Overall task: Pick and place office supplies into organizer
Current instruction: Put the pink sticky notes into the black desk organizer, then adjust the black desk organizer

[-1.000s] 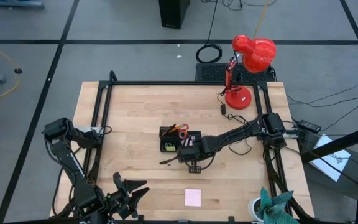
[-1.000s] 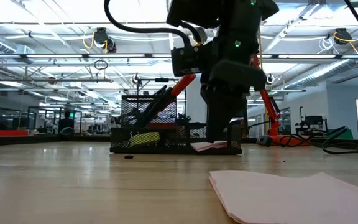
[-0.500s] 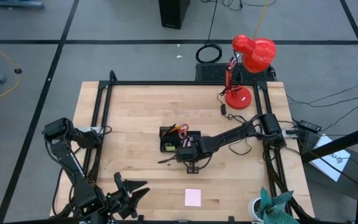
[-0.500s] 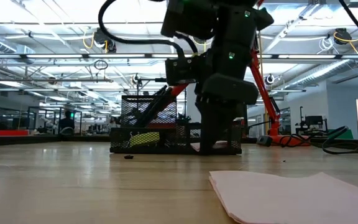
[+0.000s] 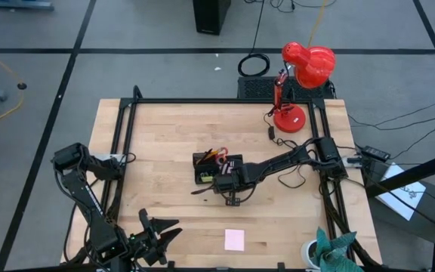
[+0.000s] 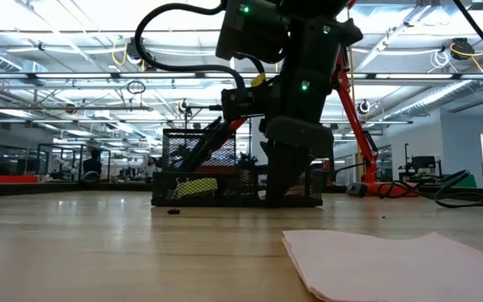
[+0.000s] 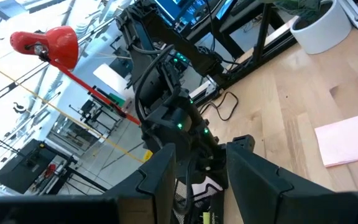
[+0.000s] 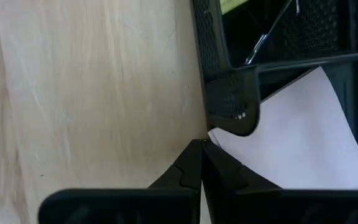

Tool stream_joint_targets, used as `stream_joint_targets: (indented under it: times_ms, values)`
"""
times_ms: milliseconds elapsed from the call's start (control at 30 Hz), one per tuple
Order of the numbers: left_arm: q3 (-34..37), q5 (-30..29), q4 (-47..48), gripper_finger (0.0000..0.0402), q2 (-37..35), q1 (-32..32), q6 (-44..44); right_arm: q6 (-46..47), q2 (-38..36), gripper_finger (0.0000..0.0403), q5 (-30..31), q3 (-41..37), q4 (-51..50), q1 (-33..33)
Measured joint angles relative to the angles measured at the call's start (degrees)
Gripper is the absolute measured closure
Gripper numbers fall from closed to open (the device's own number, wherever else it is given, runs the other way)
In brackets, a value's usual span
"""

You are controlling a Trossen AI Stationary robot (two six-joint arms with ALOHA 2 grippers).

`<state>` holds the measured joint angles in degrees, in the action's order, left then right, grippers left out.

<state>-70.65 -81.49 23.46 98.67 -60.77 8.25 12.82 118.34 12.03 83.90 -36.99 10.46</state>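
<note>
The organizer (image 5: 216, 167), a black mesh tray, stands mid-table with red-handled scissors (image 5: 219, 156) upright in it. A pale sheet (image 8: 297, 137) lies in its near compartment, one corner (image 8: 214, 133) over the low wall (image 8: 229, 93). My right gripper (image 8: 201, 145) is shut and points steeply down at that corner on the organizer's near side (image 6: 279, 180). A pink sticky-note pad (image 5: 234, 239) lies flat near the front edge. My left gripper (image 5: 165, 233) waits open at the near left. My right gripper's shut fingertips (image 8: 191, 155) stand right beside the sheet's corner (image 8: 216, 135), coming from above and slanting from the table's right. One finger lies over the sheet's edge. I cannot tell whether the fingers touch or pinch the sheet.
A red desk lamp (image 5: 300, 75) stands at the far right corner with its cable (image 5: 278, 140) on the table. A white pot (image 5: 312, 253) sits at the near right. Black frame rails (image 5: 123, 151) border the table. Bare wood lies left of the organizer.
My right gripper has gone a little toward the table's left edge and down, closer along the organizer's near wall, staying shut. In the low view it now covers the pale sheet that showed under it before.
</note>
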Motion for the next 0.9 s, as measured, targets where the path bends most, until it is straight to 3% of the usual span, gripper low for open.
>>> stream_joint_targets:
  times_ms: [233,367,600,667,833,900]
  values:
    - [0.0,0.11,0.39,0.0252,0.0,0.0,0.47,-0.03,0.0,0.0403,1.18,0.0,1.33,0.15]
    - [0.0,0.17,0.57,0.0252,0.0,0.0,0.93,0.18,-0.82,0.0403,-1.48,-0.02,1.0,0.91]
    - [0.0,2.15,1.78,0.0252,0.0,0.0,1.35,-0.05,-8.37,0.0403,-0.97,0.0,-5.21,4.07]
    - [0.0,2.21,2.52,0.0252,0.0,0.11,1.87,-0.17,-11.06,0.0403,3.77,0.0,-8.3,4.82]
    - [-0.02,2.21,3.56,0.0252,0.0,0.37,2.71,7.15,-16.28,0.0403,25.35,0.0,-14.66,4.06]
    - [0.0,2.21,3.54,0.0252,0.0,0.53,2.82,9.24,-17.34,0.0403,28.51,-0.01,-15.13,2.45]
